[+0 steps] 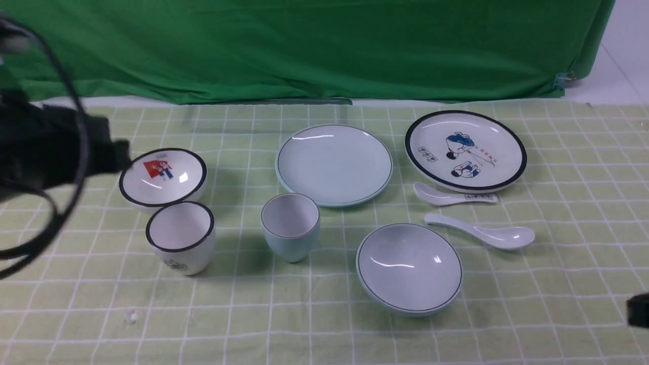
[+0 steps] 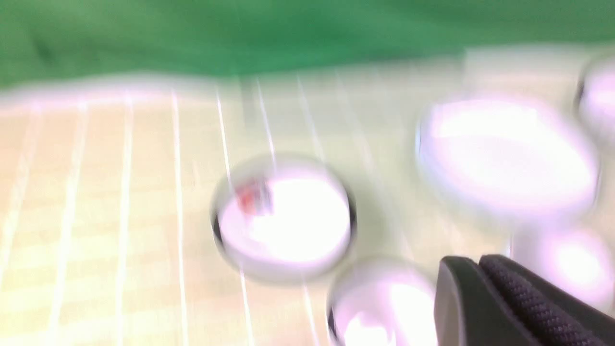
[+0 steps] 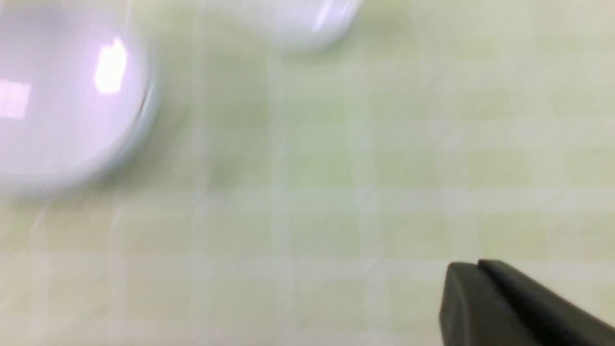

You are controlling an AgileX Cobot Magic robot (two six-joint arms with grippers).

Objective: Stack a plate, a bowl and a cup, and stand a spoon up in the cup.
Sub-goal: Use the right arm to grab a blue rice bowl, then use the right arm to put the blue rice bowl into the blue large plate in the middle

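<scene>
Pale blue-green plate (image 1: 334,165), thin dark rim, frame centre; matching cup (image 1: 290,225) below-left, bowl (image 1: 408,267) below-right; plain white spoon (image 1: 481,233) right of bowl. Left gripper (image 2: 478,262), right gripper (image 3: 475,266) closed, empty.

Both wrist views are blurred: the red-pictured bowl (image 2: 283,221) is a glowing smear, the bowl (image 3: 67,96) is soft and cut off by the frame's edge; in the front view the left arm (image 1: 45,147) is a dark blur and the right arm (image 1: 638,309) shows only a corner at the edge.
</scene>
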